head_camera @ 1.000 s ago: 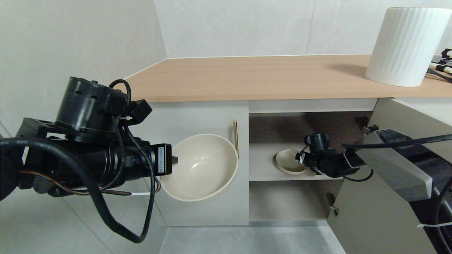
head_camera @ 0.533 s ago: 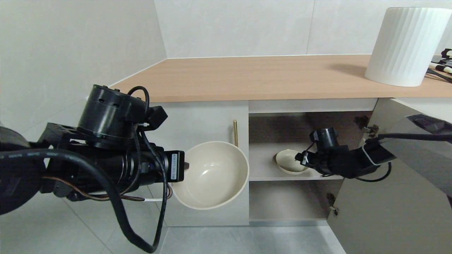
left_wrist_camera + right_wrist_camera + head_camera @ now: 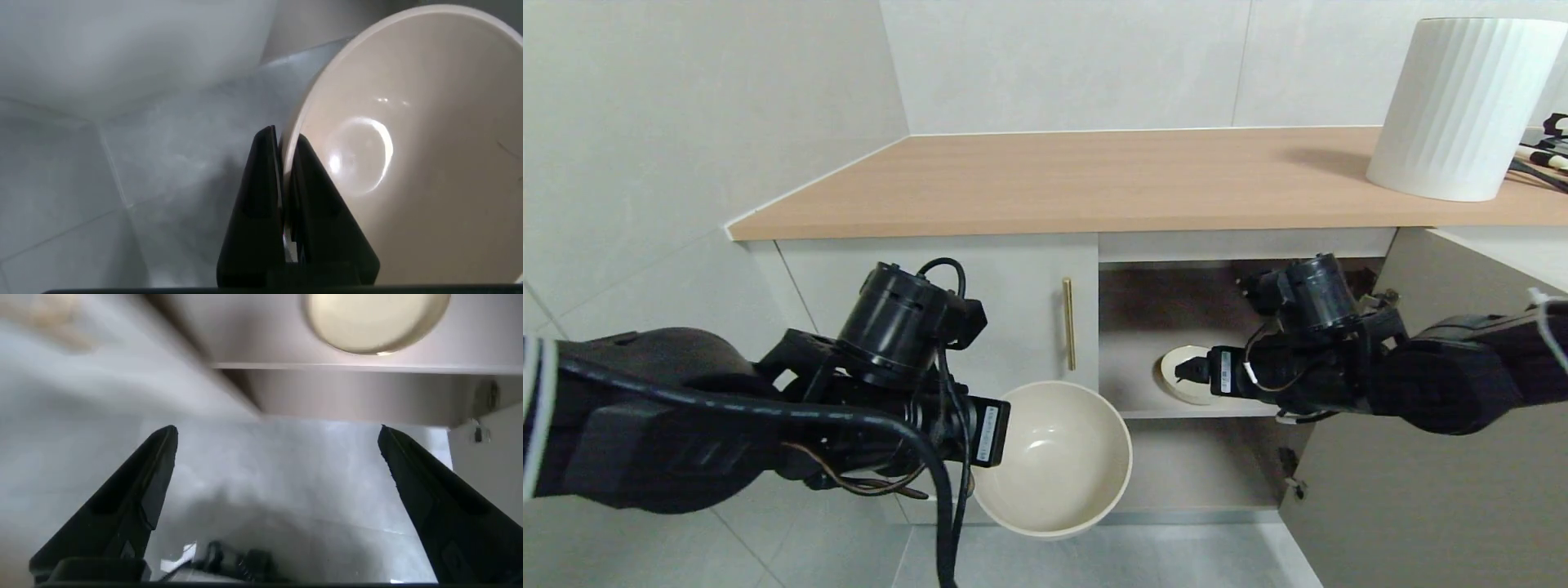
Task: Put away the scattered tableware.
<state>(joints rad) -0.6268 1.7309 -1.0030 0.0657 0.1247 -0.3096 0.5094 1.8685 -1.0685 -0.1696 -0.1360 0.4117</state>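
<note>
My left gripper (image 3: 1001,433) (image 3: 283,151) is shut on the rim of a large cream bowl (image 3: 1058,457) (image 3: 417,139), held low in front of the closed left cabinet door (image 3: 980,294). A small cream dish (image 3: 1180,374) (image 3: 376,318) lies on the shelf (image 3: 1131,384) inside the open cabinet compartment. My right gripper (image 3: 1188,371) (image 3: 278,474) is open and empty, just in front of the shelf edge near the dish.
A wooden countertop (image 3: 1111,180) runs above the cabinet, with a white ribbed container (image 3: 1462,106) at its right end. The right cabinet door (image 3: 1388,457) stands open. A brass handle (image 3: 1068,322) is on the left door. Grey floor tiles (image 3: 1111,563) lie below.
My left arm has carried the bowl down and to the right, toward the open compartment. My right gripper has moved in toward the dish, its wrist rising, with the dish still on the shelf.
</note>
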